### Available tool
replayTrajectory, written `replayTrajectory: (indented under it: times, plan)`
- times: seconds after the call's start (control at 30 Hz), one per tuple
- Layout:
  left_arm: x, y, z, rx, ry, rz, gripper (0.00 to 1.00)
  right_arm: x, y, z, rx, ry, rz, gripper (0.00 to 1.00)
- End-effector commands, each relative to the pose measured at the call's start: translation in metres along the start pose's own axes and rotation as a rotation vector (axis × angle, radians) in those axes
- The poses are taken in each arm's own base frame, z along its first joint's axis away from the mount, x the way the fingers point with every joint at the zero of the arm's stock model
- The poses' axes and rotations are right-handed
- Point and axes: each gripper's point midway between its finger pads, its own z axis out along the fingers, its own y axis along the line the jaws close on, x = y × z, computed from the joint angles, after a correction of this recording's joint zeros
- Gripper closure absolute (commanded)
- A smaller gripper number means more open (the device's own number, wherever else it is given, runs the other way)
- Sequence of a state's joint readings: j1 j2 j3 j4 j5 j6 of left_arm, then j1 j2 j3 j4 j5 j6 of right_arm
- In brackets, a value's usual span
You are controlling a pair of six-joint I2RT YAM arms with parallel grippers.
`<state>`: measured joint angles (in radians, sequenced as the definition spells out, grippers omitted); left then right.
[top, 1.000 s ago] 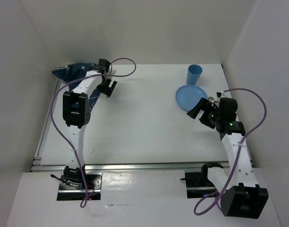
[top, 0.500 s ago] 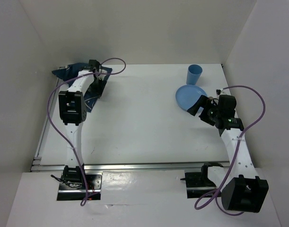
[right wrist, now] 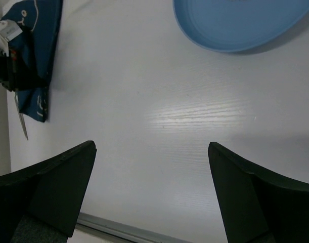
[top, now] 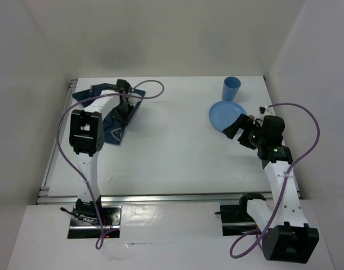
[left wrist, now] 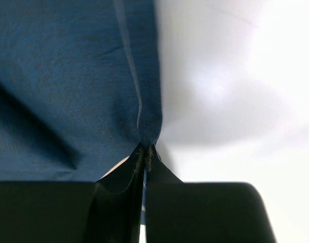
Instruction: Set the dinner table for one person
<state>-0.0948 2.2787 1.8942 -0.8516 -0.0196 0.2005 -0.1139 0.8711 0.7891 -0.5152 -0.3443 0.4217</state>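
Observation:
The dinner table [top: 172,152] is a white top with metal rails. A navy placemat [top: 112,122] lies crumpled at its far left. My left gripper [top: 125,107] is shut on the placemat's edge; in the left wrist view the jaws [left wrist: 144,152] pinch a fold of the blue cloth [left wrist: 68,76]. A blue plate [top: 225,114] lies at the far right with a blue cup [top: 231,88] just behind it. My right gripper [top: 239,128] hovers open at the plate's near right edge, empty [right wrist: 151,145], with the plate [right wrist: 240,20] ahead of it.
White walls enclose the table on three sides. A metal rail [top: 160,197] runs along the near edge and another along the left side [top: 53,152]. The left arm's purple cable [top: 149,90] loops above the placemat.
My left gripper has shut on the placemat's edge and moved right and nearer, drawing the cloth out from the far left corner. The right arm has shifted only slightly.

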Motion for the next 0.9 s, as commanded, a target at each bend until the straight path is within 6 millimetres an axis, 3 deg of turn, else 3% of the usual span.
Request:
replayTrajectory:
  times: [0.0,0.03,0.07,0.1,0.13,0.2,0.27,0.3,0.33,0.4,0.5,0.53,0.57,0.6,0.67,0.7,0.77,0.83,0.87]
  plan:
    - [0.006,-0.103,-0.062,0.191,-0.064,0.222,1.0,0.011,0.012,0.004,-0.103,0.032,-0.007,0.0]
    - [0.012,-0.136,-0.071,0.262,-0.061,0.274,1.0,0.013,0.015,0.007,-0.126,0.043,0.005,0.0]
    - [0.02,-0.152,-0.078,0.302,-0.054,0.306,0.97,0.019,0.014,0.009,-0.131,0.067,0.022,0.0]
    - [0.037,-0.168,-0.083,0.348,-0.01,0.324,0.77,0.024,0.014,0.012,-0.143,0.085,0.027,0.0]
    - [0.042,-0.189,-0.098,0.403,-0.025,0.358,0.69,0.025,0.015,0.011,-0.152,0.09,0.027,0.0]
    - [0.05,-0.198,-0.108,0.429,-0.028,0.336,0.58,0.029,0.014,0.015,-0.155,0.115,0.027,0.0]
    - [0.045,-0.206,-0.135,0.448,-0.092,0.321,0.38,0.03,0.015,0.014,-0.167,0.12,0.018,0.0]
    - [0.041,-0.206,-0.143,0.445,-0.12,0.315,0.17,0.031,0.017,0.014,-0.178,0.125,0.018,0.0]
    - [0.037,-0.198,-0.148,0.415,-0.145,0.301,0.03,0.031,0.018,0.013,-0.186,0.129,0.018,0.0]
    - [0.025,-0.185,-0.169,0.368,-0.228,0.27,0.0,0.035,0.021,0.013,-0.209,0.142,0.019,0.0]
    - [0.016,-0.152,-0.171,0.227,-0.28,0.223,0.0,0.054,0.026,0.019,-0.274,0.179,0.071,0.0]
    - [0.023,-0.145,-0.162,0.189,-0.251,0.23,0.0,0.073,0.025,0.023,-0.294,0.228,0.095,0.0]
    - [0.024,-0.125,-0.156,0.112,-0.243,0.212,0.0,0.081,0.028,0.029,-0.293,0.249,0.111,0.0]
    - [0.024,-0.116,-0.152,0.083,-0.24,0.217,0.0,0.103,0.043,0.032,-0.305,0.317,0.065,0.0]
    - [0.036,-0.095,-0.135,0.046,-0.197,0.198,0.0,0.113,0.05,0.048,-0.21,0.312,-0.023,0.0]
    - [0.039,-0.091,-0.126,0.043,-0.178,0.214,0.0,0.145,0.068,0.055,-0.205,0.404,-0.093,0.0]
    - [0.049,-0.086,-0.113,0.055,-0.142,0.218,0.0,0.154,0.074,0.082,-0.082,0.44,-0.141,0.0]
    - [0.051,-0.086,-0.104,0.056,-0.135,0.227,0.0,0.165,0.086,0.096,-0.061,0.482,-0.167,0.0]
    - [0.053,-0.081,-0.095,0.044,-0.127,0.218,0.0,0.161,0.097,0.104,-0.085,0.488,-0.164,0.0]
